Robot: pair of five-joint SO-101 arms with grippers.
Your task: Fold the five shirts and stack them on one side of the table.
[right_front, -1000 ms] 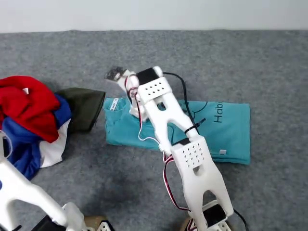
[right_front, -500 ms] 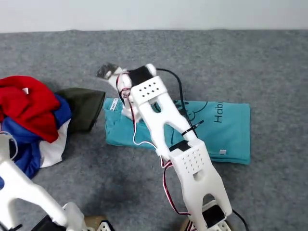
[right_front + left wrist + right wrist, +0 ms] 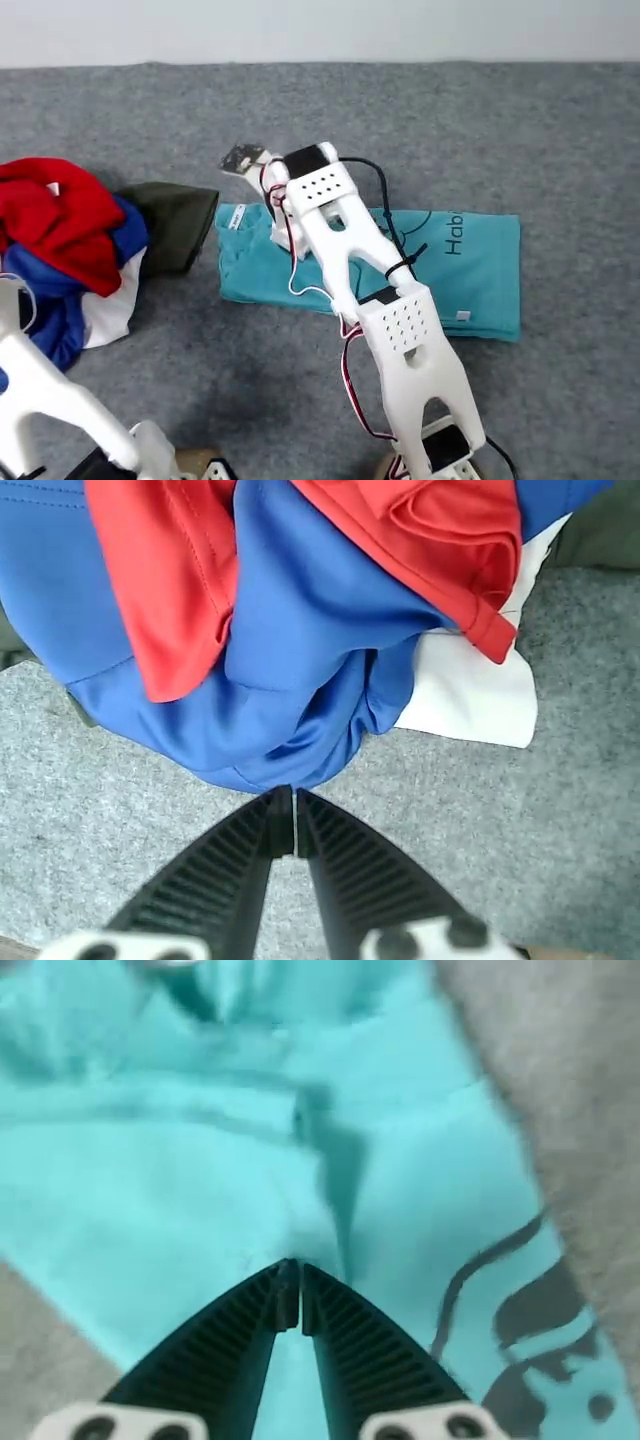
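Teal shirt point(image 3: 470, 270) lies folded into a long strip on the grey tabletop point(image 3: 500, 130). It has dark print on it. The white right arm point(image 3: 400, 320) stretches across it from the near edge. The right jaws are closed tight, tips together, just over the teal cloth near its left end in the high view. I cannot tell if they pinch any cloth.

Four more shirts sit in a messy pile at the left of the tabletop. A red shirt point(image 3: 55, 215) is on top. A blue shirt point(image 3: 45, 300) is under it, and a white shirt point(image 3: 115, 305) pokes out below. A dark green shirt point(image 3: 175, 225) is on the side near the teal shirt, with a small gap between them.

The left jaws are closed tight too. Their tips are right at the edge of the blue shirt, over bare tabletop. The left arm point(image 3: 50, 400) is at the near left corner.
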